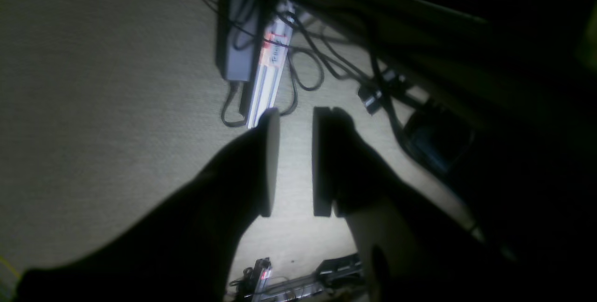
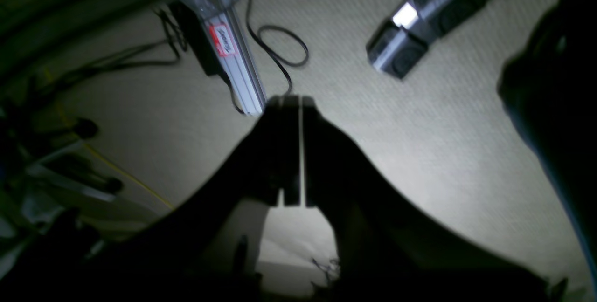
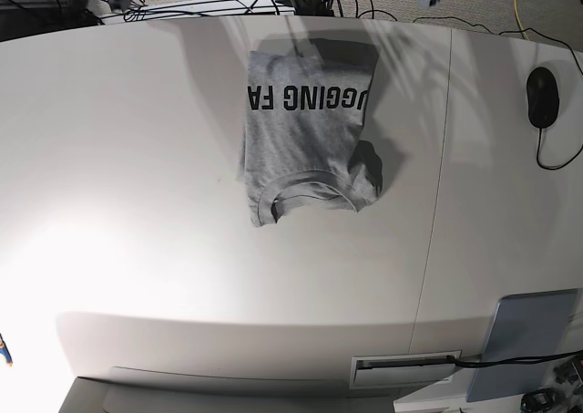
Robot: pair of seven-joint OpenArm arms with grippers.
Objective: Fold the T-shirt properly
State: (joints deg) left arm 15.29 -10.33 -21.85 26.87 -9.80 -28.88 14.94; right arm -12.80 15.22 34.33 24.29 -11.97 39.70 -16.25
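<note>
The jaws of the left gripper (image 1: 296,162) stood a little apart in the left wrist view, two flat dark slabs with a clear strip of pale carpet between them and nothing held. Beyond them lay a ribbed aluminium rail (image 1: 268,78) with a red-and-white label, a grey box (image 1: 238,36) beside it, and looping black cables (image 1: 308,66) on the finely woven carpet (image 1: 102,106).

In the right wrist view the right gripper (image 2: 293,153) had its jaws drawn almost together, only a thin bright slit between the pads, and nothing caught there. Over the same ridged carpet lay another labelled rail (image 2: 235,66), a coil of black cable (image 2: 282,45), and a blocky grey-and-black device (image 2: 419,22) far right.

From the base view, neither gripper showed clearly. The T-shirt (image 3: 305,144) lay on the smooth white table (image 3: 137,203), toward the far edge and near the middle. It was soft heather-grey cotton, folded into a rough upright oblong, its ribbed round neck at the near end and black block capitals, upside down, across the far part. One sleeve bunched out at the near right. Well apart at the far right sat a black computer mouse (image 3: 542,96); a grey slab (image 3: 528,345) lay at the near right corner.
</note>
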